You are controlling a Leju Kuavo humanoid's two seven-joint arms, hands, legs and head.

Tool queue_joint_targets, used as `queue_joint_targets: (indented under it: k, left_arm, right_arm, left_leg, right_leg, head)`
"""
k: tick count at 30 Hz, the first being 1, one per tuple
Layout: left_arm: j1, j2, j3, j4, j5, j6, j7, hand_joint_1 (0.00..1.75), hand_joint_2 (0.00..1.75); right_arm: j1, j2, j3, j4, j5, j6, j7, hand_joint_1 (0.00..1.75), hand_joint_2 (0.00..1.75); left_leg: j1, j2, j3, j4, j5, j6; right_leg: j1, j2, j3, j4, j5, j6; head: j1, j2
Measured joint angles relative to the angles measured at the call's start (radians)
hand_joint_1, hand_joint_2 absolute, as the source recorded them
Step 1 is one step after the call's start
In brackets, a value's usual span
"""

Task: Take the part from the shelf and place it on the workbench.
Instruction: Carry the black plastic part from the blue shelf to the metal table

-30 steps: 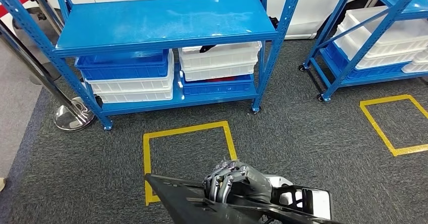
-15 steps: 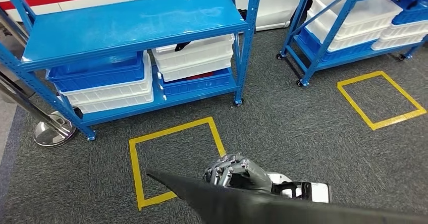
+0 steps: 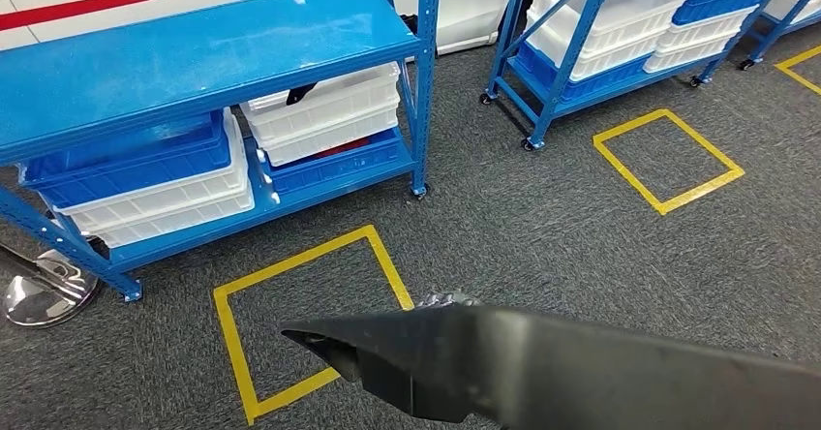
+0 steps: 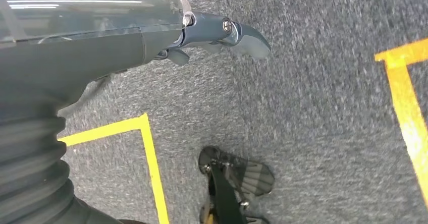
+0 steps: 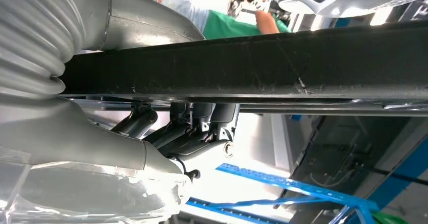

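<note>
You see one long black part [image 3: 581, 372] carried low before two blue shelves [image 3: 194, 52], above two yellow floor squares [image 3: 310, 319]. Your right hand [image 5: 192, 125] grasps that part from beneath in the right wrist view. The left wrist view shows your left hand [image 4: 202, 35] over carpet, fingers loosely apart, holding nothing.

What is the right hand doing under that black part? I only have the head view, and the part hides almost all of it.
Observer: In the right wrist view, the right hand has its dark fingers pressed up against the underside of the part, holding it.
Operator: And the left hand?
Observer: The left hand hangs over the carpet. Nothing is at its thumb, and the other fingers are mostly hidden.
Operator: Anyone close by?
Observer: Yes. The right wrist view shows a person in a green top beyond the part.
</note>
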Motion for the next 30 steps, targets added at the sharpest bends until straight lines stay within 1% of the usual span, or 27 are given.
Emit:
queue_joint_targets:
  k: [1, 2, 3, 4, 5, 6, 7, 8, 9, 10, 11, 12, 14, 15, 16, 18, 19, 20, 21, 22, 23, 24, 25, 26, 27, 29, 30]
  left_arm:
    - [0.0, -0.004, 0.0, 0.0, 0.0, 0.002, 0.001, 0.0, 1.75]
    - [0.0, -0.006, 0.0, 0.0, 0.0, 0.005, 0.003, 0.0, 1.75]
    - [0.002, -0.008, 0.0, 0.0, 0.0, 0.009, 0.005, 0.0, 1.75]
    - [0.004, -0.01, 0.0, 0.0, 0.0, 0.013, 0.008, 0.0, 1.75]
    - [0.005, -0.012, 0.0, 0.0, 0.0, 0.017, 0.01, 0.0, 1.75]
    - [0.006, -0.013, 0.0, 0.0, 0.0, 0.019, 0.012, 0.0, 1.75]
    - [0.006, -0.015, 0.0, 0.0, 0.001, 0.02, 0.013, 0.0, 1.75]
    - [0.005, -0.017, 0.0, 0.0, 0.001, 0.021, 0.013, 0.0, 1.75]
    - [0.004, -0.019, 0.0, 0.0, 0.001, 0.022, 0.013, 0.0, 1.75]
    - [0.004, -0.02, 0.0, 0.0, 0.002, 0.024, 0.011, 0.0, 1.75]
    - [0.004, -0.021, 0.001, 0.0, 0.004, 0.027, 0.009, 0.0, 1.75]
    - [0.003, -0.021, 0.001, 0.0, 0.005, 0.03, 0.006, 0.0, 1.75]
    - [0.001, -0.021, 0.001, 0.0, 0.008, 0.033, -0.002, 0.0, 1.75]
    - [0.0, -0.021, 0.001, 0.0, 0.008, 0.033, -0.005, 0.0, 1.75]
    - [-0.001, -0.02, 0.001, 0.0, 0.007, 0.033, -0.009, 0.0, 1.75]
    - [0.001, -0.019, 0.001, 0.0, 0.002, 0.033, -0.013, 0.0, 1.75]
    - [0.003, -0.019, 0.001, 0.0, 0.0, 0.033, -0.014, 0.0, 1.75]
    - [0.005, -0.019, 0.001, 0.0, -0.001, 0.033, -0.014, 0.0, 1.75]
    - [0.006, -0.018, 0.001, 0.0, -0.002, 0.034, -0.013, 0.0, 1.75]
    - [0.007, -0.017, 0.001, 0.0, -0.004, 0.035, -0.012, 0.0, 1.75]
    - [0.007, -0.015, 0.001, 0.0, -0.005, 0.036, -0.01, 0.0, 1.75]
    - [0.006, -0.012, 0.001, 0.0, -0.007, 0.036, -0.008, 0.0, 1.75]
    - [0.006, -0.01, 0.001, 0.0, -0.008, 0.037, -0.006, 0.0, 1.75]
    - [0.005, -0.008, 0.001, 0.0, -0.01, 0.037, -0.004, 0.0, 1.75]
    - [0.005, -0.007, 0.001, 0.0, -0.012, 0.037, -0.001, 0.0, 1.75]
    - [0.003, -0.007, 0.001, 0.0, -0.017, 0.036, 0.001, 0.0, 1.75]
    - [0.002, -0.008, 0.001, 0.0, -0.018, 0.035, 0.0, 0.0, 1.75]
  right_arm:
    - [0.0, -0.002, 0.0, 0.0, 0.0, 0.0, -0.001, 1.75, 1.75]
    - [0.001, -0.003, 0.0, 0.0, 0.0, -0.001, -0.002, 1.75, 1.75]
    - [0.002, -0.004, 0.0, 0.0, 0.0, -0.002, -0.002, 1.75, 1.75]
    - [0.005, -0.005, 0.0, 0.001, 0.001, -0.002, -0.002, 1.75, 1.75]
    - [0.007, -0.006, 0.0, 0.001, 0.002, -0.003, -0.002, 1.75, 1.75]
    - [0.01, -0.007, 0.0, 0.001, 0.004, -0.004, -0.002, 1.75, 1.75]
    - [0.011, -0.008, 0.0, 0.002, 0.005, -0.004, -0.002, 1.75, 1.75]
    - [0.012, -0.009, 0.0, 0.002, 0.007, -0.004, -0.002, 1.75, 1.75]
    - [0.012, -0.01, 0.0, 0.002, 0.009, -0.004, -0.003, 1.75, 1.75]
    - [0.012, -0.01, 0.0, 0.002, 0.012, -0.004, -0.004, 1.75, 1.75]
    - [0.012, -0.01, 0.0, 0.002, 0.015, -0.004, -0.007, 1.75, 1.75]
    - [0.012, -0.01, 0.0, 0.002, 0.018, -0.004, -0.009, 1.75, 1.75]
    - [0.014, -0.011, 0.0, 0.002, 0.025, -0.005, -0.015, 1.75, 1.75]
    - [0.015, -0.011, 0.0, 0.002, 0.028, -0.006, -0.018, 1.75, 1.75]
    - [0.016, -0.011, 0.0, 0.002, 0.032, -0.008, -0.022, 1.75, 1.75]
    - [0.019, -0.007, 0.0, 0.002, 0.04, -0.012, -0.029, 1.75, 1.75]
    - [0.022, -0.004, 0.0, 0.002, 0.044, -0.015, -0.03, 1.75, 1.75]
    - [0.026, -0.002, 0.0, 0.002, 0.048, -0.017, -0.031, 1.75, 1.75]
    - [0.03, 0.0, 0.0, 0.002, 0.052, -0.018, -0.03, 1.75, 1.75]
    - [0.033, 0.004, 0.0, 0.002, 0.056, -0.018, -0.029, 1.75, 1.75]
    - [0.035, 0.008, 0.0, 0.002, 0.059, -0.018, -0.027, 1.75, 1.75]
    - [0.036, 0.012, 0.0, 0.002, 0.062, -0.018, -0.026, 1.75, 1.75]
    - [0.037, 0.017, 0.0, 0.002, 0.063, -0.018, -0.024, 1.75, 1.75]
    - [0.037, 0.021, 0.0, 0.001, 0.065, -0.018, -0.022, 1.75, 1.75]
    - [0.039, 0.024, 0.0, 0.001, 0.066, -0.017, -0.021, 1.75, 1.75]
    - [0.043, 0.028, 0.0, -0.001, 0.067, -0.015, -0.019, 1.75, 1.75]
    - [0.046, 0.028, 0.0, -0.001, 0.067, -0.013, -0.018, 1.75, 1.75]
  left_leg:
    - [0.002, 0.011, 0.0, -0.006, 0.004, 0.007]
    - [0.002, 0.022, 0.0, -0.009, 0.007, 0.011]
    - [0.002, 0.032, -0.002, -0.01, 0.009, 0.014]
    - [0.001, 0.045, -0.003, -0.01, 0.009, 0.014]
    - [0.0, 0.056, -0.004, -0.01, 0.009, 0.014]
    - [0.0, 0.067, -0.004, -0.01, 0.009, 0.014]
    - [0.0, 0.078, -0.003, -0.01, 0.008, 0.012]
    - [0.0, 0.087, -0.001, -0.01, 0.007, 0.011]
    - [-0.001, 0.095, 0.001, -0.01, 0.005, 0.008]
    - [-0.003, 0.102, 0.003, -0.01, 0.003, 0.003]
    - [-0.006, 0.109, 0.004, -0.01, 0.001, -0.002]
    - [-0.008, 0.116, 0.006, -0.011, 0.0, -0.008]
    - [-0.009, 0.128, 0.01, -0.012, -0.004, -0.02]
    - [-0.009, 0.117, 0.008, -0.005, -0.013, -0.024]
    - [-0.008, 0.098, -0.001, 0.022, -0.034, -0.028]
    - [-0.006, 0.051, -0.052, 0.138, -0.1, -0.031]
    - [-0.006, 0.04, -0.085, 0.208, -0.129, -0.032]
    - [-0.006, 0.036, -0.111, 0.26, -0.143, -0.032]
    - [-0.006, 0.034, -0.122, 0.277, -0.137, -0.033]
    - [-0.005, 0.033, -0.113, 0.253, -0.11, -0.032]
    - [-0.005, 0.027, -0.09, 0.195, -0.071, -0.031]
    - [-0.003, 0.011, -0.061, 0.126, -0.038, -0.028]
    - [-0.002, -0.008, -0.035, 0.065, -0.014, -0.026]
    - [-0.001, -0.023, -0.019, 0.027, -0.004, -0.023]
    - [-0.002, -0.033, -0.012, 0.011, -0.004, -0.019]
    - [-0.003, -0.019, -0.01, 0.005, 0.0, -0.01]
    - [-0.001, -0.01, -0.008, 0.001, 0.004, -0.003]
  right_leg:
    - [0.0, -0.02, -0.015, 0.03, -0.02, 0.005]
    - [0.0, -0.046, -0.038, 0.081, -0.051, 0.011]
    - [-0.002, -0.067, -0.069, 0.147, -0.085, 0.016]
    - [-0.004, -0.077, -0.099, 0.212, -0.112, 0.02]
    - [-0.007, -0.082, -0.118, 0.254, -0.123, 0.023]
    - [-0.008, -0.086, -0.12, 0.26, -0.116, 0.024]
    - [-0.009, -0.09, -0.099, 0.224, -0.091, 0.023]
    - [-0.008, -0.1, -0.063, 0.159, -0.057, 0.02]
    - [-0.005, -0.122, -0.022, 0.084, -0.032, 0.015]
    - [0.001, -0.141, 0.01, 0.024, -0.015, 0.007]
    - [0.006, -0.154, 0.027, -0.012, -0.009, 0.0]
    - [0.011, -0.16, 0.032, -0.027, -0.011, -0.006]
    - [0.01, -0.138, 0.03, -0.032, -0.006, -0.017]
    - [0.007, -0.128, 0.031, -0.036, -0.003, -0.024]
    - [0.004, -0.118, 0.032, -0.041, 0.001, -0.031]
    - [0.002, -0.099, 0.032, -0.044, 0.004, -0.042]
    - [0.003, -0.088, 0.032, -0.043, 0.005, -0.045]
    - [0.004, -0.075, 0.031, -0.041, 0.004, -0.046]
    - [0.004, -0.062, 0.031, -0.038, 0.004, -0.046]
    - [0.004, -0.049, 0.031, -0.035, 0.002, -0.045]
    - [0.004, -0.036, 0.031, -0.03, 0.001, -0.044]
    - [0.003, -0.024, 0.03, -0.025, -0.002, -0.042]
    - [0.003, -0.011, 0.027, -0.019, -0.004, -0.038]
    - [0.002, -0.001, 0.023, -0.014, -0.005, -0.033]
    - [0.002, 0.008, 0.019, -0.012, -0.005, -0.026]
    - [0.0, 0.022, 0.014, -0.013, -0.001, -0.013]
    - [0.001, 0.012, 0.01, -0.008, -0.005, -0.008]
  head:
    - [0.004, 0.0]
    - [0.007, 0.0]
    - [0.011, 0.0]
    - [0.011, 0.0]
    - [0.011, 0.0]
    - [0.011, 0.0]
    - [0.011, 0.0]
    - [0.012, 0.0]
    - [0.012, 0.0]
    - [0.011, 0.0]
    - [0.011, 0.0]
    - [0.01, 0.0]
    - [0.01, 0.0]
    - [0.01, 0.0]
    - [0.009, 0.0]
    - [0.006, 0.0]
    - [0.005, 0.0]
    - [0.005, 0.0]
    - [0.004, 0.0]
    - [0.004, 0.0]
    - [0.004, 0.0]
    - [0.004, 0.0]
    - [0.004, 0.0]
    - [0.004, 0.0]
    - [0.004, 0.0]
    - [0.002, 0.0]
    - [0.003, 0.0]
